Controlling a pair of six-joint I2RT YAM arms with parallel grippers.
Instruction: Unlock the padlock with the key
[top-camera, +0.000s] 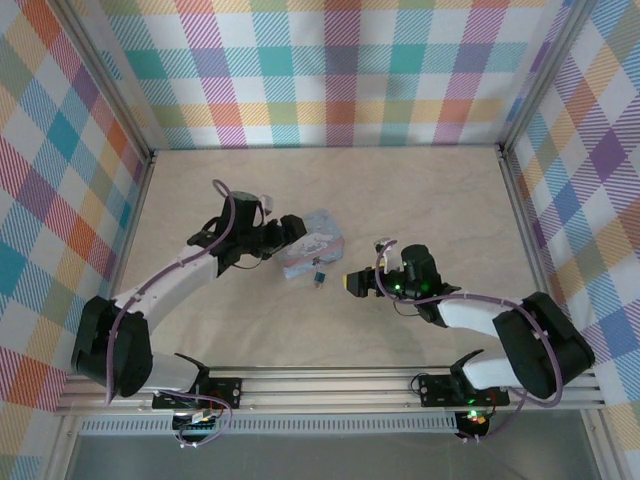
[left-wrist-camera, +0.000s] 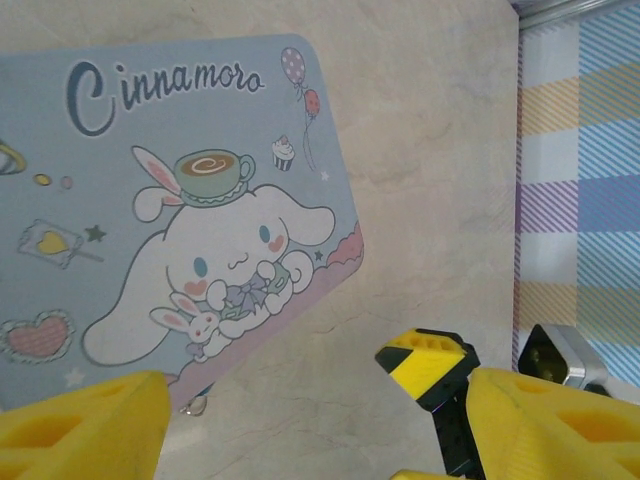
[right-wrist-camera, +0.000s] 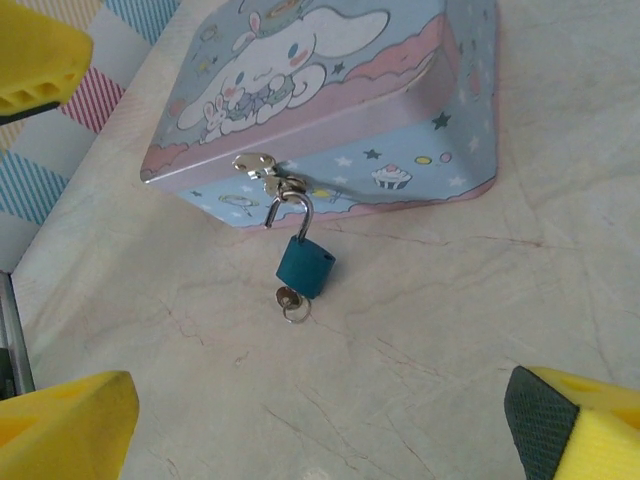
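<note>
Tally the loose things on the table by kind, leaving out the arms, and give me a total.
Tin box: 1
Padlock, hanging from the tin's clasp: 1
Key, at the padlock's base: 1
Total: 3

Tin cut off at L-wrist view's left edge; key partly hidden behind padlock.

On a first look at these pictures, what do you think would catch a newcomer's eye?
The pastel-blue cartoon tin at the centre stands out first, framed by bright plaid walls. Next comes the tiny teal padlock hooked through the tin's front clasp, a small key at its base.
</note>
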